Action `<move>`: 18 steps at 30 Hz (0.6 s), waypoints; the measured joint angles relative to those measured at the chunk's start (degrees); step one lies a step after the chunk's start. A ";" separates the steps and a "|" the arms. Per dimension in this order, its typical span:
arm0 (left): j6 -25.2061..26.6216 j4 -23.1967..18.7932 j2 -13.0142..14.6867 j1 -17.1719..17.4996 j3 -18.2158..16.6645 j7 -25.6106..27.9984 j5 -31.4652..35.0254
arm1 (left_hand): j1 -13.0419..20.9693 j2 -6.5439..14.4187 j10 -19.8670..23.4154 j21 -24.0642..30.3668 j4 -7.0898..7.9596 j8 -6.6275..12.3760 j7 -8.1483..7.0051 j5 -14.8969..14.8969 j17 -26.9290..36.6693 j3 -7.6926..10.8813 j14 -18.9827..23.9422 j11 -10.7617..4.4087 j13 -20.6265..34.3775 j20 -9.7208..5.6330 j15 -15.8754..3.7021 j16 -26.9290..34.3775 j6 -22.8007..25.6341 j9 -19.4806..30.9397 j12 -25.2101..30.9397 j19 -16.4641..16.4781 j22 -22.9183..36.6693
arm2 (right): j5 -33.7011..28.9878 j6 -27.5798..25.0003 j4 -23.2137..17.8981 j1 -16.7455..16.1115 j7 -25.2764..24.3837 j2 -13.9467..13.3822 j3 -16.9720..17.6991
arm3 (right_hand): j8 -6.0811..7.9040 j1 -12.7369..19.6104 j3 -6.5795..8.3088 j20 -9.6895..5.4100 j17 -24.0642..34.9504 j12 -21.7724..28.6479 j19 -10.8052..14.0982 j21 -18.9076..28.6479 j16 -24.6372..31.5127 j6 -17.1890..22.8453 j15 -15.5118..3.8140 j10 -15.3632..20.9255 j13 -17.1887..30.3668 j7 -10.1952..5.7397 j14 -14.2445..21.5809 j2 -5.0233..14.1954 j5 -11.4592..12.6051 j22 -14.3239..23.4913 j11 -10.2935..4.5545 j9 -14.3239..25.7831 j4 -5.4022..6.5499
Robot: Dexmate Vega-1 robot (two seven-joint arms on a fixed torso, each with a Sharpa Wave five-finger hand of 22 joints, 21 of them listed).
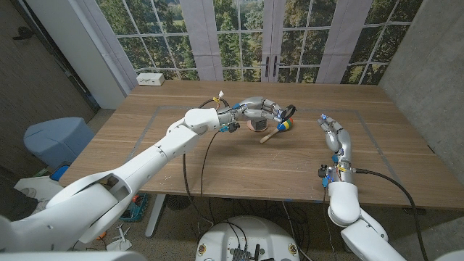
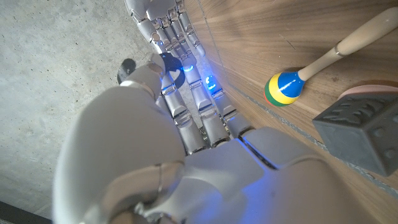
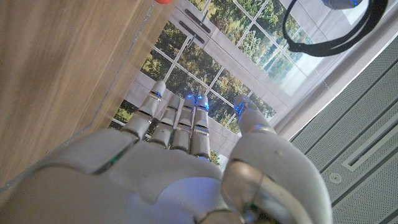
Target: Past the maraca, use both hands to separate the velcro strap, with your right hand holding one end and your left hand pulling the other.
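Left hand reaches over the maraca and pinches the black velcro strap, lifted off the surface just beyond it. Right hand stands well apart, fingers loosely curled and together, holding nothing.

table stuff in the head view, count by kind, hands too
maraca: 1
velcro strap: 1
pink round thing: 1
grey cube: 1
white box at the far edge: 1
robot hands: 2, left hand, right hand
total: 7

Maraca head banded yellow, blue and green; black strap; brown wooden table.
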 measured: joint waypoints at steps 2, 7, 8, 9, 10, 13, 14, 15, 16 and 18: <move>-0.42 0.00 -0.12 -0.09 0.10 0.21 0.33 | 0.03 0.03 0.00 0.36 -0.09 0.00 -0.09 -0.17 0.43 -0.23 0.04 0.00 0.02 0.01 0.04 0.39 0.09 -0.01 -0.01 -0.01 0.07 | -0.44 -0.13 -0.31 -0.12 0.00 -0.09 -0.03 | 0.08 0.00 -0.12 0.19 0.26 0.22 0.19 0.00 0.37 0.30 -0.11 0.39 0.18 -0.10 0.52 0.00 0.00 0.23 0.04 0.00 0.12; -0.86 0.00 -0.39 -0.22 0.34 0.40 0.71 | 0.60 0.58 0.00 0.87 0.01 0.00 -0.40 -0.22 1.26 -0.49 0.18 0.00 0.03 0.01 0.17 0.61 0.40 -0.28 -0.23 -0.01 0.34 | -1.13 -0.34 -0.73 -0.29 -0.10 -0.11 -0.11 | 0.43 0.30 -0.60 -0.04 0.52 0.43 0.42 0.00 0.68 0.92 0.00 0.79 0.61 -0.72 1.04 -0.30 -0.45 0.24 -0.16 0.00 0.13; -0.93 0.00 -0.45 -0.26 0.40 0.40 0.74 | 0.60 0.58 0.00 0.87 0.01 0.00 -0.40 -0.52 1.44 -0.49 0.18 0.00 0.03 0.01 0.17 0.61 0.40 -0.28 -0.23 -0.01 0.39 | -1.51 -0.44 -0.92 -0.36 -0.24 -0.11 -0.16 | 0.43 0.30 -0.60 -0.04 0.52 0.43 0.42 0.00 0.81 0.91 -0.10 0.80 0.70 -0.72 1.15 -0.30 -0.45 0.24 -0.18 0.00 0.13; -1.01 0.00 -0.50 -0.27 0.44 0.40 0.80 | 0.60 0.58 0.00 0.87 0.01 0.00 -0.40 -0.61 1.53 -0.49 0.18 0.00 0.04 0.01 0.17 0.67 0.40 -0.28 -0.23 -0.01 0.56 | -1.76 -0.49 -1.05 -0.41 -0.36 -0.11 -0.19 | 0.43 0.30 -0.62 -0.24 0.52 0.63 0.62 0.00 0.81 0.91 -0.09 1.00 0.72 -0.72 1.14 -0.30 -0.45 0.24 -0.37 0.00 0.11; -1.03 0.00 -0.55 -0.29 0.49 0.40 0.82 | 0.60 0.58 0.00 0.95 0.01 0.00 -0.40 -0.61 1.60 -0.49 0.18 0.00 0.04 0.01 0.17 1.01 0.40 -0.41 -0.24 -0.01 0.60 | -1.97 -0.54 -1.08 -0.43 -0.48 -0.11 -0.19 | 0.43 0.31 -0.77 -0.26 0.69 0.64 0.64 0.00 0.81 1.05 -0.09 1.12 0.72 -0.85 1.14 -0.31 -0.45 0.24 -0.49 -0.01 -0.04; -1.18 0.06 -0.83 -0.47 0.67 0.34 0.91 | 0.87 0.84 0.00 1.48 -0.21 0.00 -0.39 -0.62 2.03 -0.74 0.18 0.00 0.06 0.01 0.17 1.05 0.40 -0.53 -0.36 -0.01 0.61 | -2.77 -0.65 -1.47 -0.61 -0.90 -0.06 -0.26 | 0.43 0.91 -0.77 -0.46 0.79 0.66 0.85 0.00 1.02 1.45 -0.09 1.40 0.97 -1.26 1.14 -0.91 -0.54 0.24 -0.77 -0.01 -0.04; -1.18 0.16 -0.94 -0.54 0.75 0.34 0.91 | 0.92 0.89 0.00 1.48 -0.19 0.00 -0.39 -0.66 2.15 -0.76 0.18 0.00 0.07 0.01 0.17 1.05 0.40 -0.53 -0.45 0.00 0.64 | -2.86 -0.67 -1.48 -0.62 -0.95 -0.05 -0.27 | 0.43 0.91 -1.09 -0.65 1.01 0.66 1.03 0.00 1.02 1.67 -0.09 1.48 1.17 -1.48 1.14 -0.92 -0.83 0.24 -0.89 -0.01 -0.18; -1.22 0.25 -1.03 -0.60 0.82 0.22 0.92 | 0.99 0.96 0.00 1.70 -0.16 0.00 -0.39 -0.66 2.30 -0.80 0.17 0.00 0.20 0.01 0.17 1.05 0.40 -0.53 -0.46 0.00 0.78 | -3.37 -0.79 -1.63 -0.69 -1.23 0.01 -0.32 | 0.43 1.10 -1.15 -0.69 1.05 0.66 1.17 0.00 1.02 1.85 -0.09 1.47 1.24 -1.68 1.14 -1.11 -0.84 0.24 -1.21 -0.01 -0.12; -1.24 0.38 -1.17 -0.69 0.91 0.03 0.92 | 1.21 1.18 0.00 1.70 -0.19 0.00 -0.39 -0.67 2.33 -0.85 0.17 0.00 0.32 0.01 0.17 1.05 0.40 -0.52 -0.52 0.00 0.85 | -3.74 -0.91 -1.77 -0.72 -1.46 0.06 -0.39 | 0.43 1.28 -1.15 -0.79 1.05 0.66 1.60 0.00 1.25 1.92 -0.09 1.41 1.36 -1.77 1.14 -1.28 -0.84 0.24 -1.58 -0.01 -0.11; -1.27 0.57 -1.34 -0.84 1.03 -0.16 0.92 | 1.21 1.18 0.00 1.80 -0.21 0.00 -0.39 -0.67 2.52 -0.88 0.17 0.00 0.33 0.01 0.17 1.37 0.40 -0.53 -0.61 -0.01 0.85 | -4.24 -1.09 -1.89 -0.76 -1.73 0.15 -0.46 | 0.43 1.30 -1.47 -0.65 1.30 0.75 1.85 0.00 1.25 2.06 -0.09 1.64 1.49 -2.32 1.13 -1.29 -1.26 0.24 -2.08 -0.01 -0.13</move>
